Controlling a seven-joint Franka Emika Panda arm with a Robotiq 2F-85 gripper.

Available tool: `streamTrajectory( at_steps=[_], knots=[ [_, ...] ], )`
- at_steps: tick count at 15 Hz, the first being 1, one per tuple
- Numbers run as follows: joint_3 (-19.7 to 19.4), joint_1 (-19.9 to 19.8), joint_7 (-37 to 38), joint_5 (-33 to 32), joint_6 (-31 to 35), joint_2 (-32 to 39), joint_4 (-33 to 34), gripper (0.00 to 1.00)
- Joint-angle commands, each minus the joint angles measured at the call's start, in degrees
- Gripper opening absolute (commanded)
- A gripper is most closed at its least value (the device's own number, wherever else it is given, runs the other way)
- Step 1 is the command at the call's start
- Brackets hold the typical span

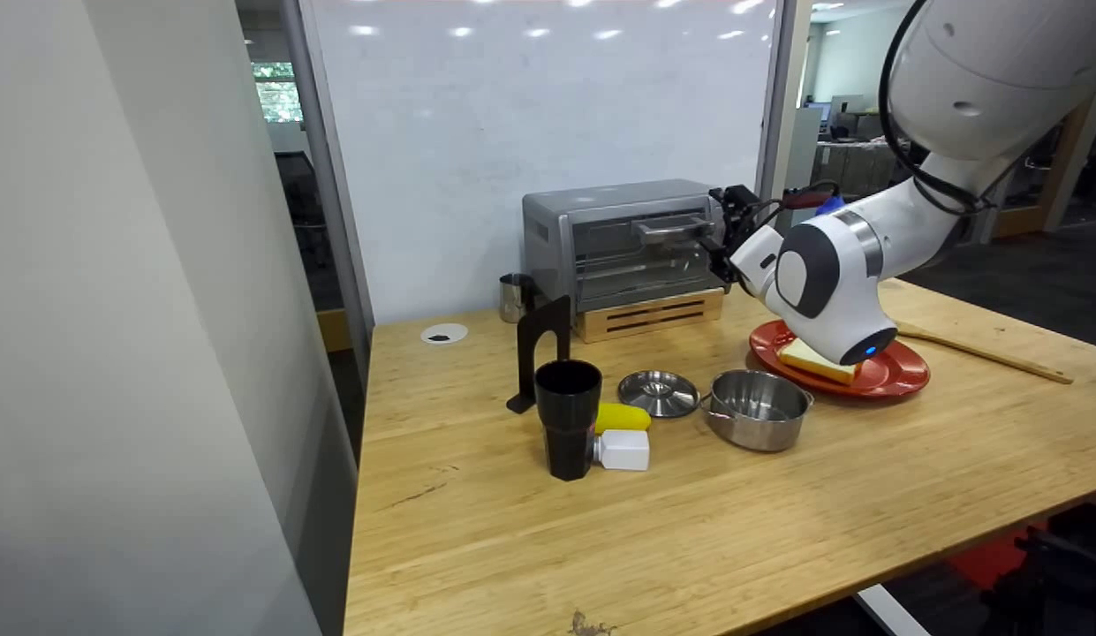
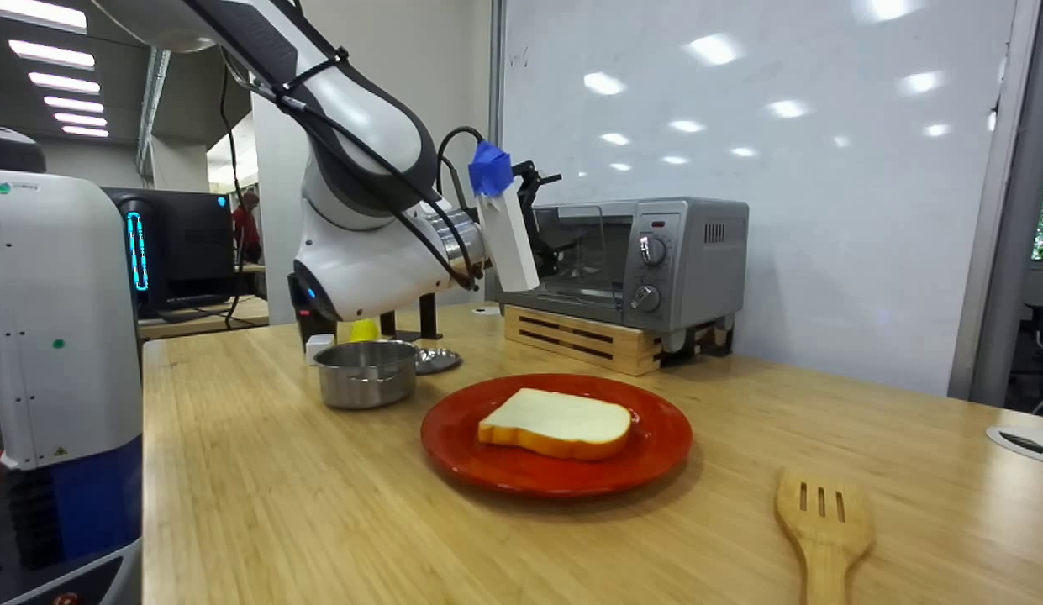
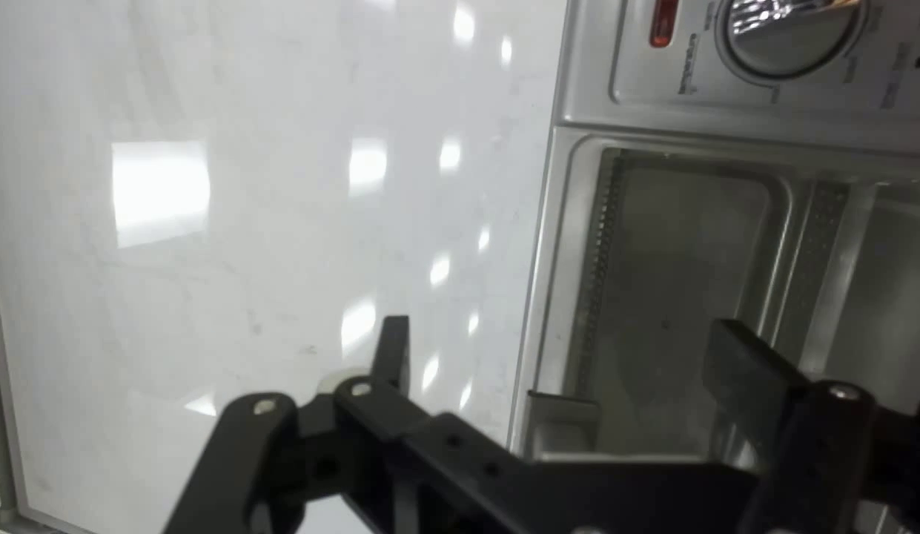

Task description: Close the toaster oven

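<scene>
Bright ceiling lights [image 2: 52, 55], spotty glare on the whiteboard [image 2: 807, 185], wrist-view blur on the hand [image 3: 563, 348].

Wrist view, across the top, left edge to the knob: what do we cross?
Whiteboard → toaster oven casing → red light → "temperature" label → shiny knob.

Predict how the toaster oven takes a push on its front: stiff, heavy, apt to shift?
Probably stiff: the toaster oven has a boxy, metal-looking shell. Likely light for its bulk, given the hollow interior visible at the front. A hard shove could slide it, since it sits raised on a slatted wooden stand.
</scene>
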Motion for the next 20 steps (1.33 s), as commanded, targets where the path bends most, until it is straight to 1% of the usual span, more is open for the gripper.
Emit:
streamTrajectory(
  at_steps=[1,6,8,11,15,16,18,20],
  knots=[
    [-2.9,0.6,5.0,0.0,3.1,6.5,4.1,1.00],
    [-4.2,-1.2,8.9,0.0,4.6,11.0,7.8,1.00],
    [-5.6,-0.7,10.1,0.0,5.1,11.9,8.4,1.00],
    [-6.7,-1.0,11.2,0.0,6.2,12.9,9.6,1.00],
    [-7.4,-0.8,12.0,0.0,6.8,13.4,10.4,1.00],
    [-9.1,1.7,12.7,0.0,6.8,12.5,8.4,1.00],
    [-11.3,5.0,14.4,0.0,7.3,11.7,6.3,1.00],
    [-14.5,9.6,16.7,0.0,7.7,10.0,3.1,1.00]
  ],
)
